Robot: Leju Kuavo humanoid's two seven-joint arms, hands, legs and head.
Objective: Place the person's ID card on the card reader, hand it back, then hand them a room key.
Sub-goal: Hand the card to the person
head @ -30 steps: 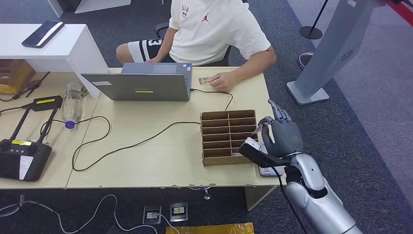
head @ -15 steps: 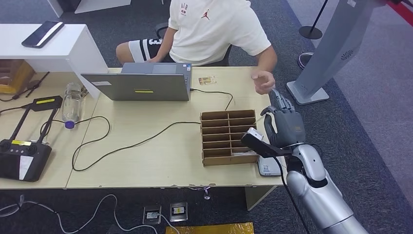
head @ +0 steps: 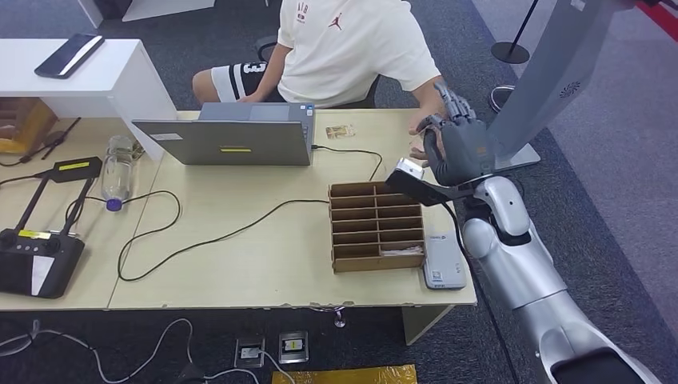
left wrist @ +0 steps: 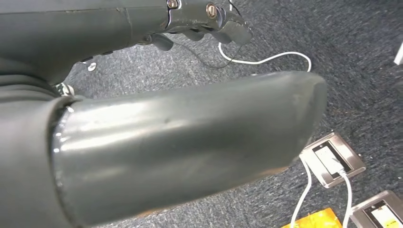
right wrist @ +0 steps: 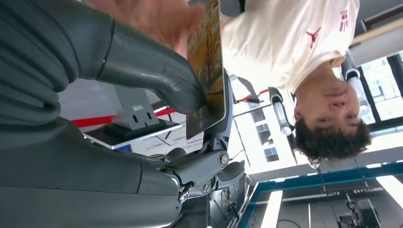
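The right hand (head: 457,148) is up at the right of centre in the head view, raised over the far right edge of the desk (head: 264,264), its thumb pinching a card (right wrist: 206,61) with a golden-brown printed face against the fingers (right wrist: 223,123); in the right wrist view the card stands edge-on between thumb and fingers, and the person's hand (right wrist: 152,16) is right at its far end, touching or just about touching it; in the head view that same hand (head: 417,144) peeks out just left of the robot's fingers. The person in the cream T-shirt (head: 352,48) sits at the top centre of the frame, behind the grey laptop (head: 228,140). Another card (head: 340,131) lies flat on the desk just right of the laptop; the white card reader (head: 444,260) sits at the lower right of the desk, just beside the brown slotted card box (head: 376,224), which holds a card in a lower slot. The left hand (left wrist: 142,118) hangs over the grey carpet; its fingers (left wrist: 209,14) look loosely curled with nothing in them.
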